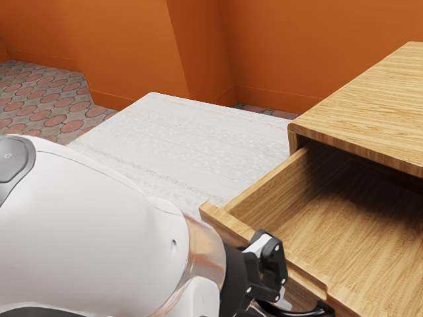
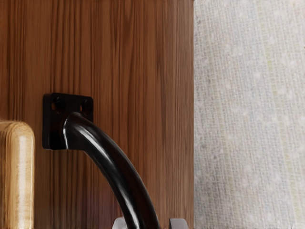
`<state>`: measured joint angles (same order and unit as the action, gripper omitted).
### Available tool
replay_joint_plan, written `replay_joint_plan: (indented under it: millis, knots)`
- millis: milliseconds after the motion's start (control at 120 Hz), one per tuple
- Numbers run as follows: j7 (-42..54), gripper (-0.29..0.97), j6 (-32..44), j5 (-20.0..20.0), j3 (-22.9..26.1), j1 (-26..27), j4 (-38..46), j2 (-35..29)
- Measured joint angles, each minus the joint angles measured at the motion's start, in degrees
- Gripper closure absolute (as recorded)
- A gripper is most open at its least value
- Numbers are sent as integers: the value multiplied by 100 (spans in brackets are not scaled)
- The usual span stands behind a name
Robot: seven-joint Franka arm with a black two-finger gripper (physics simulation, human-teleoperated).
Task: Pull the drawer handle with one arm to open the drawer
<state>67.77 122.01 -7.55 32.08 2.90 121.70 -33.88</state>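
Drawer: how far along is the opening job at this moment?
Done: the drawer stands well out of the wooden cabinet, its inside showing. In hand: the gripper is at the drawer front, by the black handle. Left: perhaps a further pull; whether the drawer is fully out cannot be told.

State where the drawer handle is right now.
In the wrist view the handle curves out from the dark drawer front, close to that front's edge, which borders the white table.
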Motion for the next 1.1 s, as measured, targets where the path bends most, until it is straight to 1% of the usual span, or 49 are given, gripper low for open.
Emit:
replay_joint_plan:
  millis: [67,317,508,650,733,767,800,833,867,917,950,983,1017,1067,1100]
  knots:
    - [-8,71,-46,-46,27,2,34,-126]
    - [-49,67,-158,-162,90,9,196,-339]
    - [-95,56,-317,-183,97,9,141,-350]
    - [-126,51,-715,-179,103,9,-387,-355]
    - [-155,50,-1147,-148,39,-2,-1015,-329]
    - [-176,49,-1366,-104,-91,-13,-1420,-226]
    - [-222,48,-1639,51,-275,-10,-1930,38]
    - [-314,46,-1978,337,-543,18,-2590,509]
    - [-432,41,-2357,593,-875,31,-3268,1049]
    - [-719,32,-2894,863,-1521,28,-4057,1753]
    - [-975,27,-3196,989,-1845,10,-4313,2003]
    - [-1277,23,-3449,1083,-2055,-25,-4452,2178]
    - [-1567,20,-3648,1152,-2188,-44,-4528,2299]
    - [-1975,15,-3884,1152,-2387,-43,-4581,2380]
    - [-2229,13,-4014,1186,-2413,-39,-4598,2394]
